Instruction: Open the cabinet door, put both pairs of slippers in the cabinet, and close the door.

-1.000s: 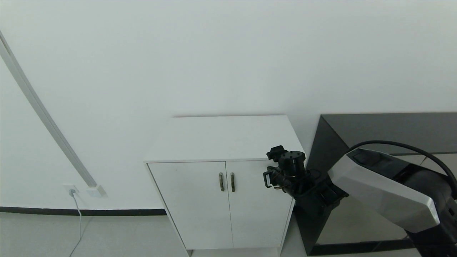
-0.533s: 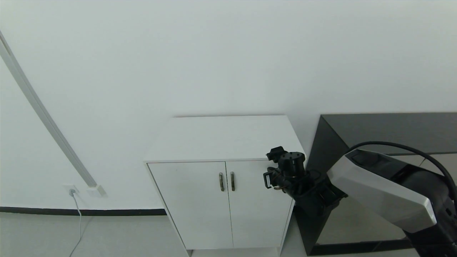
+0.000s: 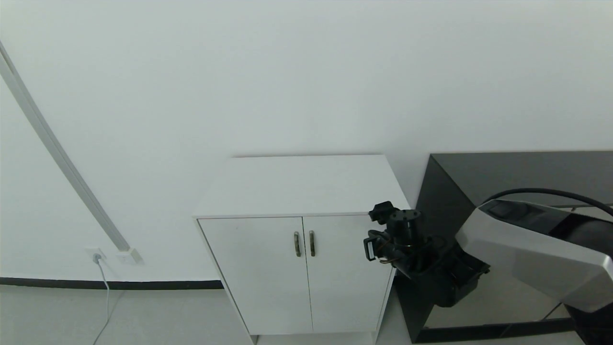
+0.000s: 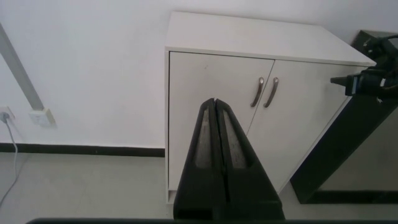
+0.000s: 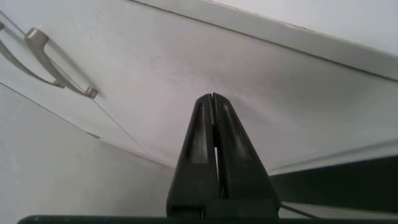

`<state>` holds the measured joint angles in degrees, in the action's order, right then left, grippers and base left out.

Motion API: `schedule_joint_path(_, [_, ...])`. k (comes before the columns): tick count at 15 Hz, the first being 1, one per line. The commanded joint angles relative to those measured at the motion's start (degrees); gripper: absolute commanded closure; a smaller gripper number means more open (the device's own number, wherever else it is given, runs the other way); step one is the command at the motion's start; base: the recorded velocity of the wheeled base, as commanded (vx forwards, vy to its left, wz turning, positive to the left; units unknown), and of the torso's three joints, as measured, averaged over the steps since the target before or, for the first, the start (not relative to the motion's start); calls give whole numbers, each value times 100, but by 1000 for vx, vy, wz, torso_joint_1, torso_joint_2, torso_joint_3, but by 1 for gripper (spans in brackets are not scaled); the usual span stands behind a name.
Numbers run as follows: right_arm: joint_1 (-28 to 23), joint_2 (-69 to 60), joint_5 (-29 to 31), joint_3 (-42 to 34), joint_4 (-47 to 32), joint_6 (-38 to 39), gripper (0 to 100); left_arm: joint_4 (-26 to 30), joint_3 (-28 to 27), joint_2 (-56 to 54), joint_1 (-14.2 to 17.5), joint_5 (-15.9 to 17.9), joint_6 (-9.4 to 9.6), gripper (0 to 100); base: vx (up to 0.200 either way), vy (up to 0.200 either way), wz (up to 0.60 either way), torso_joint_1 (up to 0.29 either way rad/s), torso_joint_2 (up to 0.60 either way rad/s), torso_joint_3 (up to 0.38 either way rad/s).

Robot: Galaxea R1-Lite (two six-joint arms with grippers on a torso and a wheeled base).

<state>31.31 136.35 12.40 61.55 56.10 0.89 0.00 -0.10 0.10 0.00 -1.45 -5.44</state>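
You have the right gripper [image 5: 213, 98] pressed together, close to the shut cabinet door [image 3: 347, 278], apart from its handle [image 3: 312, 244]; left gripper [image 4: 214, 102] likewise pressed together

no legible text or signs

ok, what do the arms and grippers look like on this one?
Right arm: angular silver-grey shell on a black body, black cable looping over it, black cylindrical wrist. Left gripper and right gripper: matte black, two long fingers tapering into a wedge, greyish inset faces.
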Motion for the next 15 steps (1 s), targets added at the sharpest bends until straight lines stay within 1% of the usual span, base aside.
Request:
schedule_joint_path(1, [-133, -856, -1, -952, 349, -1, 100, 0, 1, 8, 0, 4, -1, 100, 0, 0, 0, 0, 0, 0])
schedule_joint_path(2, [-221, -1216, -1, -1435, 542, -1, 100, 0, 1, -1, 0, -4, -1, 100, 0, 0, 0, 0, 0, 0])
schedule_joint_path(3, [-380, -1770, -1, -2121, 771, -1, 100, -9, 1, 8, 9, 4, -1, 100, 0, 0, 0, 0, 0, 0])
schedule_joint_path(5, [-687, -2693, -1, -3044, 894, -10, 100, 0, 1, 8, 0, -4, -10, 100, 0, 0, 0, 0, 0, 0])
schedule_joint_path(8, [-1171, -3967, -1, -4098, 885, -36, 100, 0, 1, 8, 0, 4, -1, 100, 0, 0, 0, 0, 0, 0])
schedule_joint_path(10, [-1487, -4776, -9, -4617, 806, -63, 100, 0, 1, -1, 0, 4, -1, 100, 0, 0, 0, 0, 0, 0])
schedule_joint_path(12, [-1689, -5426, -18, -4960, 533, -71, 100, 0, 1, 8, 0, 4, 8, 100, 0, 0, 0, 0, 0, 0])
schedule_joint_path(13, [-1795, -6059, -36, -5171, 147, -71, 100, 0, 1, -1, 0, 4, -1, 100, 0, 0, 0, 0, 0, 0])
schedule_joint_path(15, [-1821, -6991, -53, -5346, -548, -71, 100, 0, 1, 8, 0, 4, -10, 100, 0, 0, 0, 0, 0, 0])
